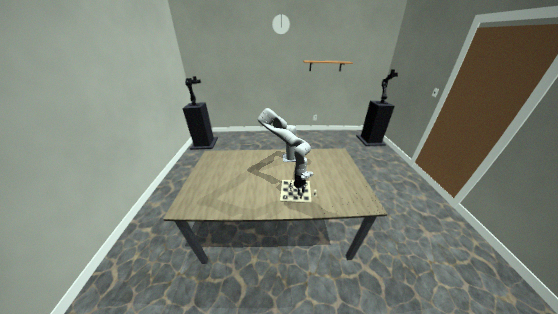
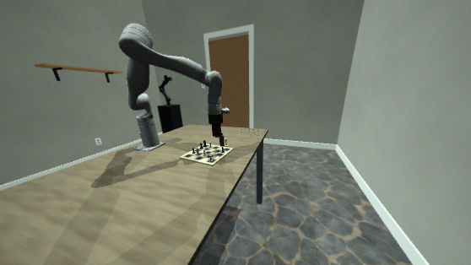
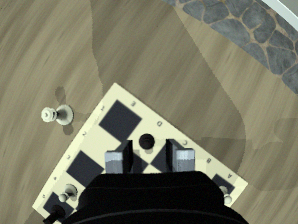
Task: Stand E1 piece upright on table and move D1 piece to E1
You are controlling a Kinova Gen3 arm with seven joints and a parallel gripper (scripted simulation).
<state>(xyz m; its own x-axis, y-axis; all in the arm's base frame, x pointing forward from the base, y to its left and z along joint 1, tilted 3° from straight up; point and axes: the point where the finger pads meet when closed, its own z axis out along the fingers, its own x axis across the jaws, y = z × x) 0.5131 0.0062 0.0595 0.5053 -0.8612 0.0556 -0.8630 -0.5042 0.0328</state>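
Dark round-topped chess piece (image 3: 145, 141) stands on the cream-and-black chessboard (image 3: 120, 99), directly between our black gripper's (image 3: 148, 161) 2 grey fingertips; we judge it the D1 piece, going by the edge letters. Our jaws stand partly open and hold nothing, spaced to straddle it from above. A small white piece (image 3: 56, 115) stands upright on the wooden table (image 3: 200, 76) just beside the board's corner, so step 1 looks done.

chessboard (image 3: 212, 160) partly hidden under claw (image 3: 149, 160), most piece types unreadable
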